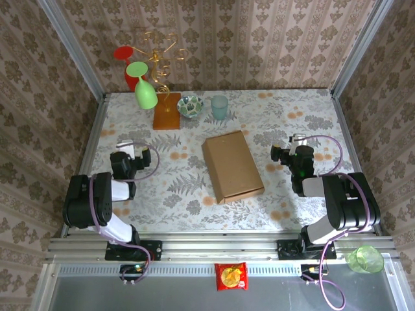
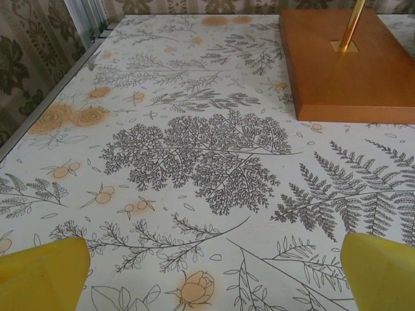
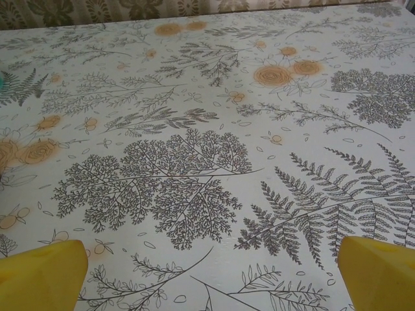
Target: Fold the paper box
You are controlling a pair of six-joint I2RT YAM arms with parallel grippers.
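Left gripper (image 1: pixel 130 146) is hovering over the table's (image 1: pixel 194 210) left side, empty. In the left wrist view its yellow fingers (image 2: pixel 40 272) are standing wide apart at the bottom corners, with only the floral cloth between them.

Ahead of it, a wooden slab (image 1: pixel 166 112) is sitting near the back edge, with a gold wire stand (image 1: pixel 159 46) rising from it. A red glass (image 1: pixel 126 59) and a green glass (image 1: pixel 146 91) are hanging on the stand. Just right of the slab, a small bowl (image 1: pixel 190 105) and a pale cup (image 1: pixel 220 107) are standing side by side.

Box (image 1: pixel 232 166) is lying flat at mid-table, slightly skewed, well apart from both grippers.

Right gripper (image 1: pixel 295 142) is hovering over the table's right side, holding nothing. In the right wrist view its fingers (image 3: pixel 376 272) are spread wide.
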